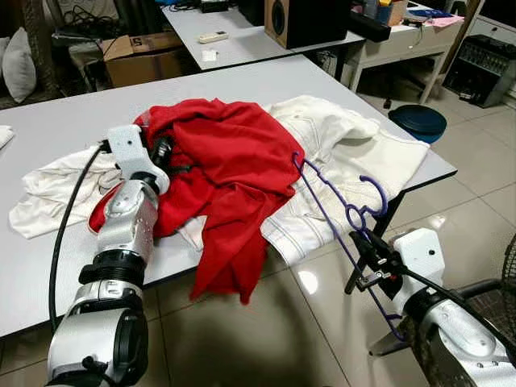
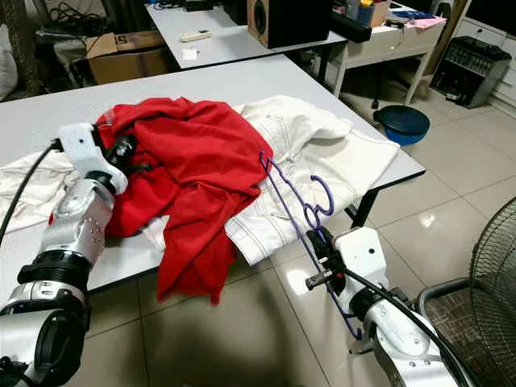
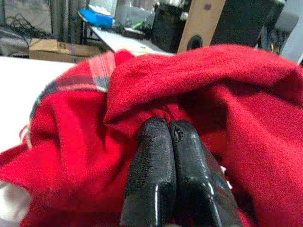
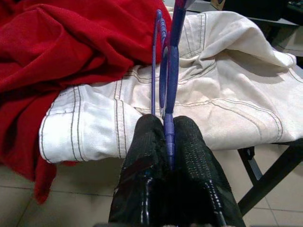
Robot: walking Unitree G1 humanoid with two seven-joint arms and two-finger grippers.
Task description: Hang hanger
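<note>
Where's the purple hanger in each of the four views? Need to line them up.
Left eye view: purple hanger, right of centre, off the table's front edge, clamped in the right gripper.
Right eye view: same hanger, nearer the middle.
Left wrist view: not in it; left gripper pinches the red garment.
Right wrist view: centre, rising from between the fingers.
Shared landmark: the red garment.

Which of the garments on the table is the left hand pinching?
The red garment. The left hand is shut on a fold of it; the white jacket lies beside it, untouched.
</note>
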